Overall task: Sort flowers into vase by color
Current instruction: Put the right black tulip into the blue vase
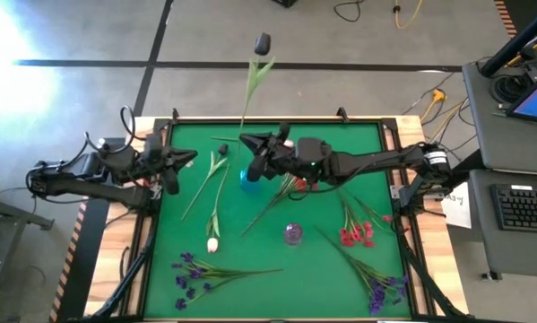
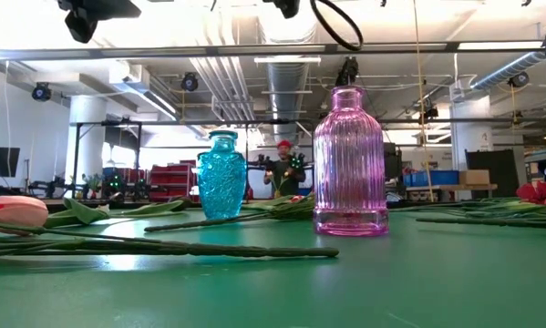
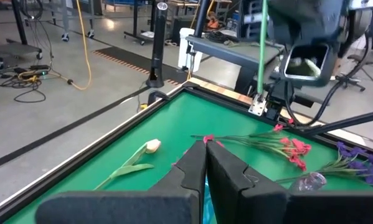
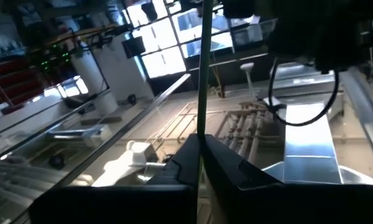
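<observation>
My right gripper [image 1: 247, 142] reaches over the middle of the green table, shut on a long green-stemmed flower [image 1: 250, 94] that stands upright above the blue vase [image 1: 248, 177]. A pink vase [image 1: 292, 234] stands nearer the front. My left gripper [image 1: 186, 160] waits shut over the left side, touching nothing. Flowers lying flat on the mat are white-pink tulips [image 1: 214, 184], purple ones [image 1: 196, 269] at the front left, purple ones [image 1: 380, 287] at the front right and red ones [image 1: 356, 231]. My right gripper pinches the flower's green stem [image 4: 202, 127] between its two fingers. The fingers come about level from the table's right side and lie across the stem. The stem stands nearly upright, lifted clear of the table, with lengths above [image 4: 205, 56] and below [image 3: 259, 74] the fingers.
More red flowers [image 1: 295, 184] lie under my right arm. The blue vase [image 2: 222, 173] and pink vase [image 2: 350, 164] stand close together mid-table. A desk with a keyboard [image 1: 526, 206] stands beyond the right edge. A person [image 2: 283, 169] shows far off in the room.
</observation>
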Robot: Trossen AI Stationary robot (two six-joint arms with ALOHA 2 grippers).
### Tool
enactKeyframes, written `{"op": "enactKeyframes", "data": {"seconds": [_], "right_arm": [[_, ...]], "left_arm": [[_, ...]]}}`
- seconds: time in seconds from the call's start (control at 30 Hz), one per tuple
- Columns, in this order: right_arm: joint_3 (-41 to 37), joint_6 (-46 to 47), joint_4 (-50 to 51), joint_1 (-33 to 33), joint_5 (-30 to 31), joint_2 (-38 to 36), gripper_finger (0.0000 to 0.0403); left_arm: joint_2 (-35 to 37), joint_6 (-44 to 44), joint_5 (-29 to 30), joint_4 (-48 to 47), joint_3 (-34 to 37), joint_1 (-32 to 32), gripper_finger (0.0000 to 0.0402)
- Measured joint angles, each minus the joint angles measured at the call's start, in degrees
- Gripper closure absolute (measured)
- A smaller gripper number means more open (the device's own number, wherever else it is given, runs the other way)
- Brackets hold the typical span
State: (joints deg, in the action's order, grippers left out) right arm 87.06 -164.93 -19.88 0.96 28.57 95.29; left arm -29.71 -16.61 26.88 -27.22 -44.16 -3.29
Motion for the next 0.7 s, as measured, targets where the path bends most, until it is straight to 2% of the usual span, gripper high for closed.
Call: {"op": "enactKeyframes", "data": {"seconds": [0.27, 0.5, 0.7], "right_arm": [[4.5, 0.8, 0.0, -3.4, 0.2, -0.1, 0.0394], [4.4, 1.9, 15.1, -2.6, 0.0, 0.1, 0.0394], [4.4, 3.0, 17.1, -1.7, 0.0, 0.1, 0.0394]], "left_arm": [[-2.6, 1.0, 0.0, 0.1, 0.0, 0.0, 0.0402], [-4.0, -0.6, -0.6, 0.2, 0.0, 0.0, 0.0402], [-4.2, -0.6, -0.5, 0.4, 0.0, 0.0, 0.0402]]}}
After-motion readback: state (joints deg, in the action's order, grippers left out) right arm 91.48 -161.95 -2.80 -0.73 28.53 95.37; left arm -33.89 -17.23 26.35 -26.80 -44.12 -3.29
